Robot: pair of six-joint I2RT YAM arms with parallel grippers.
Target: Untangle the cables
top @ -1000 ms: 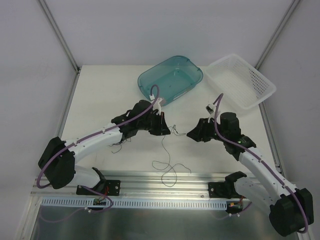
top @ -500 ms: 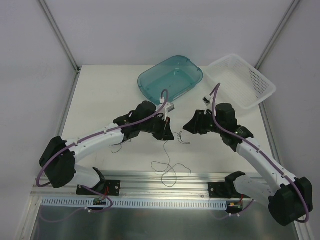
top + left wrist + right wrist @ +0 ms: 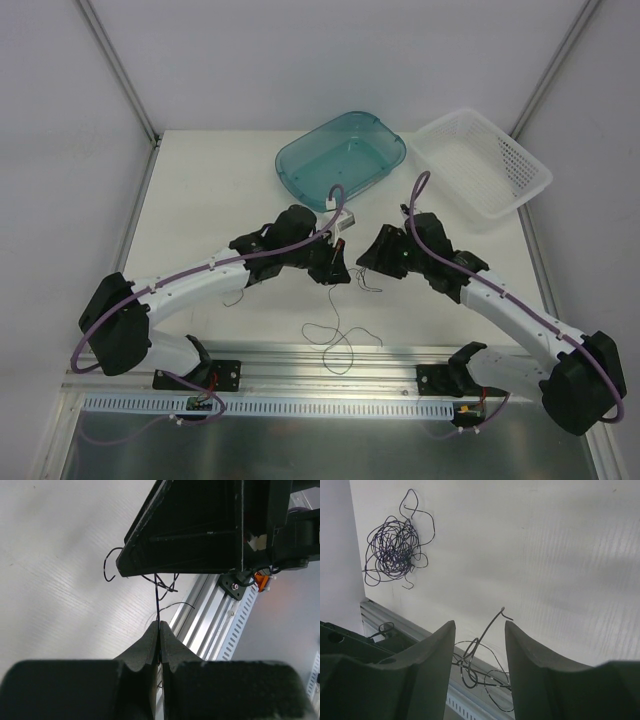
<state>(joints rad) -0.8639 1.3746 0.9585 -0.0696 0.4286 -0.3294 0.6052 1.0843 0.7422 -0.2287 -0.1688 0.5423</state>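
The cables are thin dark wiry strands. One strand (image 3: 157, 597) rises from my left gripper (image 3: 159, 626), which is shut on it. My right gripper (image 3: 479, 630) hangs open just opposite; a curled strand (image 3: 491, 625) and loose loops show between its fingers (image 3: 439, 647), unclamped. A tangled bunch (image 3: 394, 547) lies on the table further left. From above, the left gripper (image 3: 338, 270) and the right gripper (image 3: 366, 262) nearly meet at table centre. A short strand (image 3: 368, 284) trails beside them, loops (image 3: 335, 335) lie near the front edge, and the bunch (image 3: 237, 291) shows under the left arm.
A teal bin (image 3: 300, 170) sits tilted at the back centre, a white mesh basket (image 3: 530, 170) at the back right. An aluminium rail (image 3: 400, 355) runs along the table's near edge, with the arm bases on it.
My right gripper has swung left and closed in on the left gripper. The left gripper has shifted slightly right and forward, still holding its strand.
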